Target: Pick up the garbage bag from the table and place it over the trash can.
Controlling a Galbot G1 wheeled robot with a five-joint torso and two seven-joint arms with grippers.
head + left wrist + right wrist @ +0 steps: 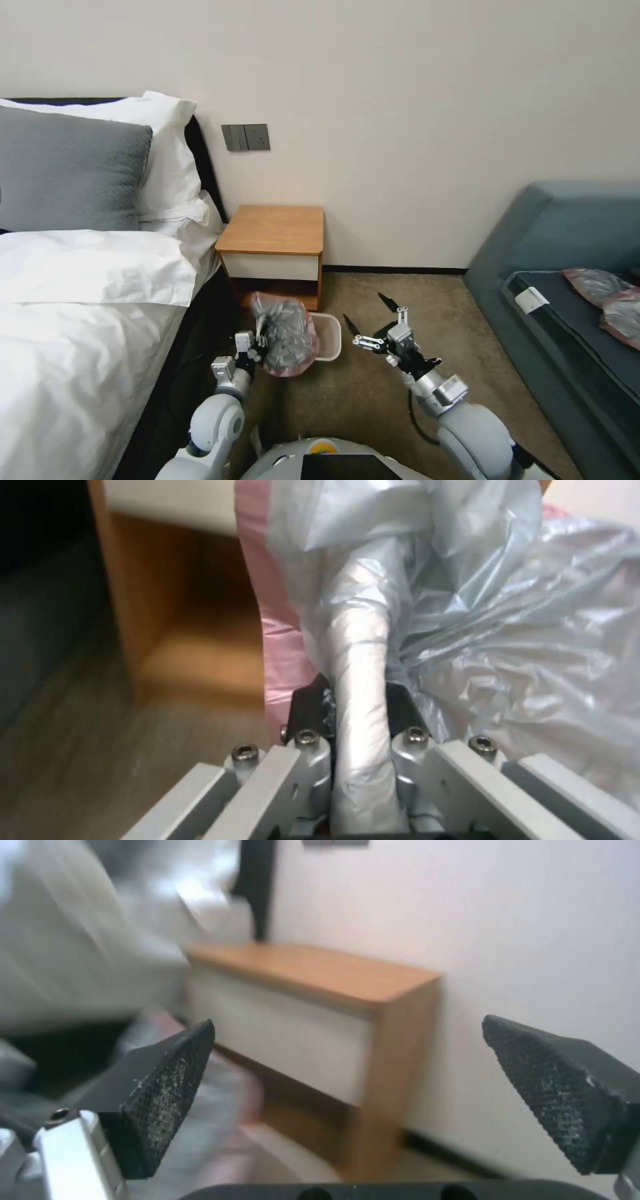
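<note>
bed [80,293] at far left, not involved. left hand [257,347] is clenched on a twisted fold of the garbage bag [288,333]; the left wrist view confirms plastic pinched between the fingers [403,710]. the bag hangs bunched over the near-left part of the trash can [329,335], on the floor just before the tabletop [273,229]. right hand [370,319] hovers released, jaws wide, just right of the bin. judged step: placement under way, bag not spread. next move calls for opening the pink rim around the flared edge.
</note>
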